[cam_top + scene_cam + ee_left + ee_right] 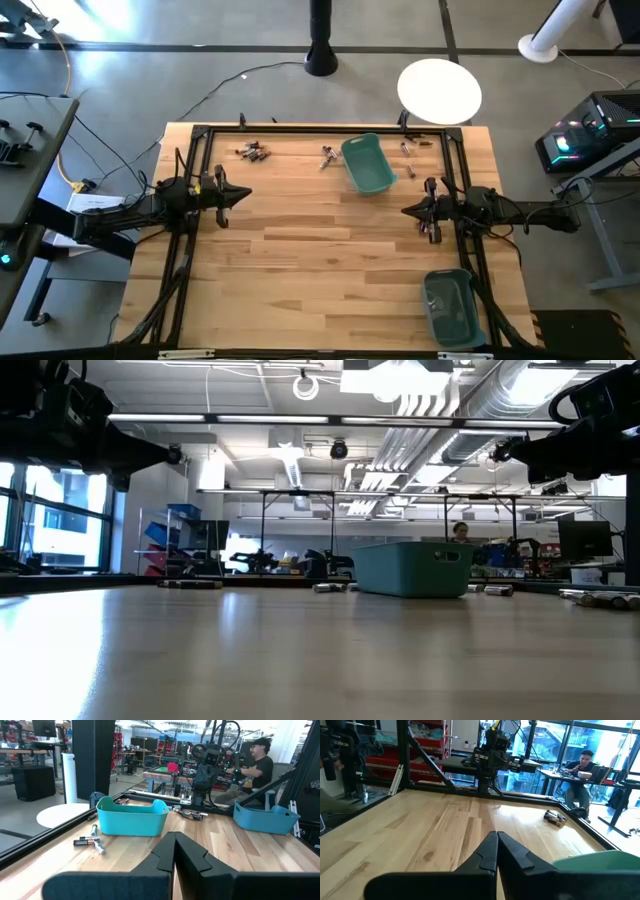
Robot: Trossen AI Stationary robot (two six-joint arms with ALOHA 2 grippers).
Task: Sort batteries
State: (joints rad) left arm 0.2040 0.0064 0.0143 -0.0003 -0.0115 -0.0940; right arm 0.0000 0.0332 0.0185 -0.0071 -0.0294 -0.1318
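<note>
Small batteries lie on the wooden table in loose groups along its far edge: one group at far left point(252, 151), one point(328, 156) just left of a teal bin point(367, 163), one point(408, 150) to the bin's right. My left gripper point(240, 193) hovers shut over the table's left side. My right gripper point(408, 210) hovers shut over the right side. In the left wrist view the shut fingertips point(174, 845) point toward the bin point(132, 815) and the batteries point(90, 841) beside it. The right wrist view shows the shut fingertips point(497, 845) and, further off, batteries point(555, 817).
A second teal bin point(448, 305) stands at the near right corner. A black frame point(200, 135) runs around the table's edges. A white round table point(439, 90) stands beyond the far edge. People sit in the room behind point(257, 762).
</note>
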